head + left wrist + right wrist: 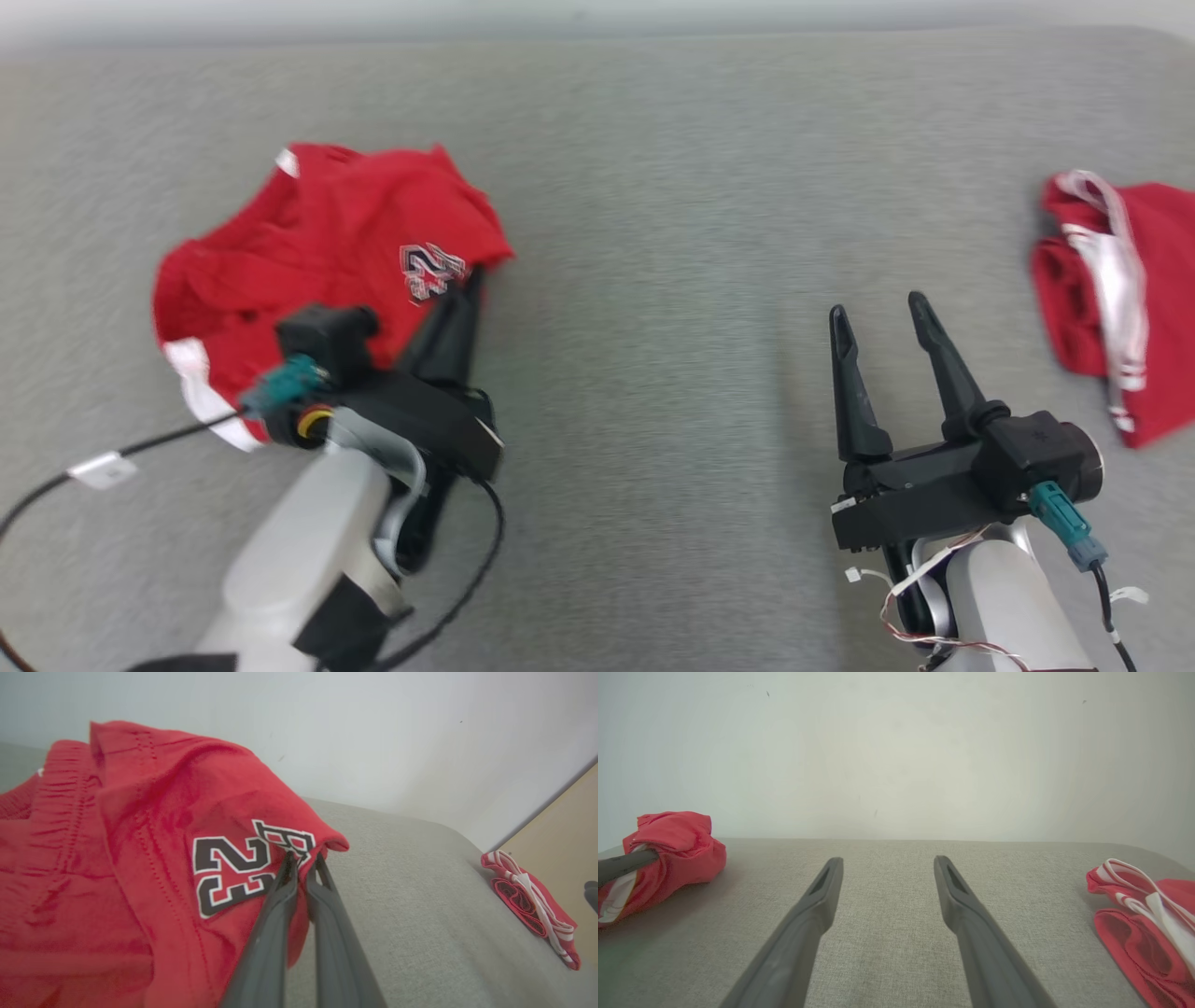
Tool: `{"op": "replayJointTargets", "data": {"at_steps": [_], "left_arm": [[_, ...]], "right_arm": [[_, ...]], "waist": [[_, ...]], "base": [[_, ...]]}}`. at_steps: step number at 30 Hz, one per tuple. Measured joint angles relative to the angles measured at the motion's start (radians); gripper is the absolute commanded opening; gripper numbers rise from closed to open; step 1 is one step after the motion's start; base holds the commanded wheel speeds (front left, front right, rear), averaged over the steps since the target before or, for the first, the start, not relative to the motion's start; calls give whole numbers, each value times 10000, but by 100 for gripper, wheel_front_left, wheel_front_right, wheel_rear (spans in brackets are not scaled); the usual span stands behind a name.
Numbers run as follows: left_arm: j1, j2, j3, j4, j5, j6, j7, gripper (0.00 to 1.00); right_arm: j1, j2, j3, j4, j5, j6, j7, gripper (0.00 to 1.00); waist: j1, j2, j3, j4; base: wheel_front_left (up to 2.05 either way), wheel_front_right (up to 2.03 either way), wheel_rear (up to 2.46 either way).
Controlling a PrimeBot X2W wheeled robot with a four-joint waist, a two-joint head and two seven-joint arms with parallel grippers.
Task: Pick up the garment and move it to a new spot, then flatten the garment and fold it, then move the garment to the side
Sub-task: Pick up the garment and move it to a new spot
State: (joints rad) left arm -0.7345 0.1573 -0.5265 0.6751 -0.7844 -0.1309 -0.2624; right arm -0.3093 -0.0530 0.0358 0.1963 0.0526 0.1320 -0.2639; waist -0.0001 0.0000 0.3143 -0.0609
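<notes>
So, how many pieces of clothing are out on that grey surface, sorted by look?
Red garment with a number patch: 1
Red garment with white stripes: 1
Total: 2

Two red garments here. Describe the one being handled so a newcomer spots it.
On the grey cloth surface, look to the robot's left, where the left claw pinches a crumpled red garment. Unlike the white-striped red bundle at the right, it bears a black 23.

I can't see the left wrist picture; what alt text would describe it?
The left gripper, shut, pinches the edge of a red garment printed with 23, on a grey fabric surface. A second red-and-white garment lies at the far right.
</notes>
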Motion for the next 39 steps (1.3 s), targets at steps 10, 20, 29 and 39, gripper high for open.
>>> {"op": "replayJointTargets", "data": {"at_steps": [10,20,29,39], "left_arm": [[372,-397,-1035,-184,316,0,-2,0],[793,-374,-746,-219,991,-2,-2,100],[2278,203,775,-1022,2334,-4,-2,100],[4714,186,3770,-2201,3624,0,-2,100]], "right_arm": [[82,6,221,192,274,0,0,100],[287,10,209,249,535,-2,0,100],[442,12,171,336,617,-2,0,100],[838,17,188,533,604,0,0,100]], "waist": [[0,0,-402,-1402],[1,-1,-826,-2249],[1,-1,-1161,-1731],[1,-1,-1844,-1047]], "base": [[0,0,0],[0,0,0],[0,0,0],[0,0,0]]}}
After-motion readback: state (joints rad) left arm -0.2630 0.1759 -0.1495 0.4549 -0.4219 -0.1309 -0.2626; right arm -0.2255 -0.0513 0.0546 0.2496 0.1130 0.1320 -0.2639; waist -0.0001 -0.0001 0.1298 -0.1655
